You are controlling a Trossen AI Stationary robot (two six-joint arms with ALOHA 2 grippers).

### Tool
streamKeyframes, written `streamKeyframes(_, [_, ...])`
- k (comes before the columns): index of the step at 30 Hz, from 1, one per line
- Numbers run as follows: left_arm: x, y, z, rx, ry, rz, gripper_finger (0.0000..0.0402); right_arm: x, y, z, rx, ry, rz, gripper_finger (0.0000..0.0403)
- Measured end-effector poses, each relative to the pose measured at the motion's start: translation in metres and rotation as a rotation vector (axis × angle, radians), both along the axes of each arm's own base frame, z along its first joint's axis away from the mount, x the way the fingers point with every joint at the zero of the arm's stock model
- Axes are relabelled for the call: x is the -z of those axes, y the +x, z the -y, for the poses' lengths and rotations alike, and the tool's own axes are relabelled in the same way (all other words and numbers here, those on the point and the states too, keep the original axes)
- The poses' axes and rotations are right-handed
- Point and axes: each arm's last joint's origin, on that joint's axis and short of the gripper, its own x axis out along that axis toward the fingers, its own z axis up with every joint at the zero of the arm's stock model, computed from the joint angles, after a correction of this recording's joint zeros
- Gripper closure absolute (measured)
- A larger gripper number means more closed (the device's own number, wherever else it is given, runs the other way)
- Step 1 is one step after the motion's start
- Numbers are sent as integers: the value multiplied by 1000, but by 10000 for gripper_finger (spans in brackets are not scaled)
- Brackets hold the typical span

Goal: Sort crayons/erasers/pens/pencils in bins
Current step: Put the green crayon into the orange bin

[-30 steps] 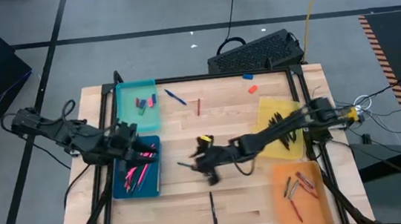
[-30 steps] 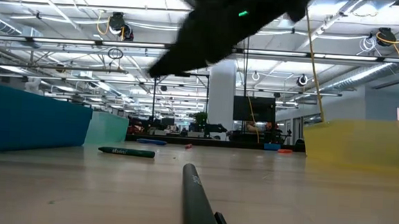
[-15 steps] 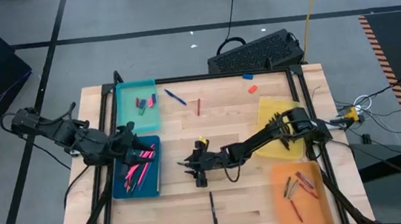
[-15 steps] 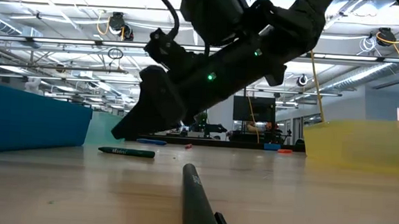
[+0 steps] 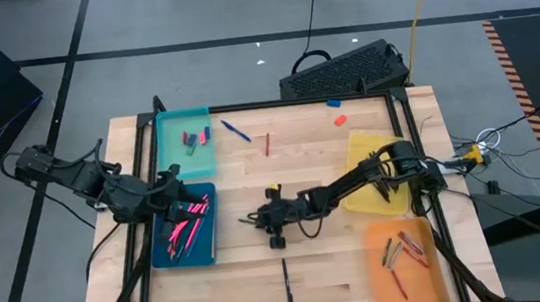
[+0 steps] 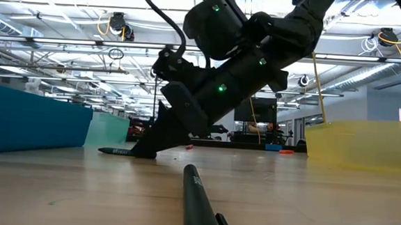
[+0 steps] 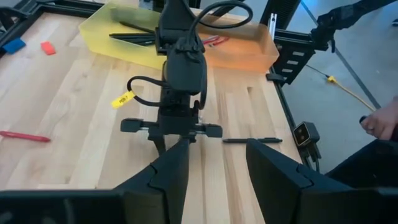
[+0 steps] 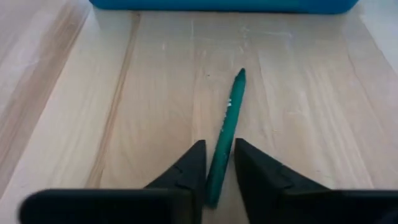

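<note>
A green crayon (image 8: 229,118) lies flat on the wood, right of the dark blue bin (image 5: 182,249). My right gripper (image 8: 219,146) is down at the table there, slightly open, one finger on each side of the crayon's near end. In the low view its tips (image 6: 141,151) reach the tabletop by the crayon (image 6: 116,151). My left gripper (image 7: 217,149) hovers open over the dark blue bin, holding nothing. The teal bin (image 5: 169,131) holds small erasers. The yellow bin (image 5: 355,147) holds black sticks, and the orange bin (image 5: 382,278) holds crayons. My right gripper comes down slanting from the table's right, its fingers (image 8: 193,165) lying along the green crayon's near end (image 8: 216,183). The crayon lies flat on the table. I cannot tell whether the fingers touch it.
A black pen (image 5: 287,283) lies near the front edge, close in the low view (image 6: 199,196). At the far side lie a blue pen (image 5: 236,130), a red crayon (image 5: 267,143), a red eraser (image 5: 339,120) and a blue eraser (image 5: 332,103). A keyboard (image 5: 342,71) sits beyond the far edge.
My right gripper has dropped from above the table's middle down to the tabletop and moved a little toward the left edge, ending astride the green crayon. The crayon has stayed where it was.
</note>
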Motion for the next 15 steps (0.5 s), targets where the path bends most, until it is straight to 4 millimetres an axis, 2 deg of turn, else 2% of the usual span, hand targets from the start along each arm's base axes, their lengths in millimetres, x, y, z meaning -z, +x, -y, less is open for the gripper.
streamKeyframes(5, [0, 0, 0, 2, 3, 2, 240, 7, -7, 2, -16, -22, -31, 383])
streamKeyframes(8, [0, 0, 0, -1, -2, 2, 240, 0, -8, 1, -47, -54, -31, 388])
streamKeyframes(12, [0, 0, 0, -10, -18, -1, 240, -44, -21, -2, -174, -163, -43, 382])
streamKeyframes(15, [0, 0, 0, -10, -19, -2, 240, -102, -45, -7, -329, -294, -39, 386])
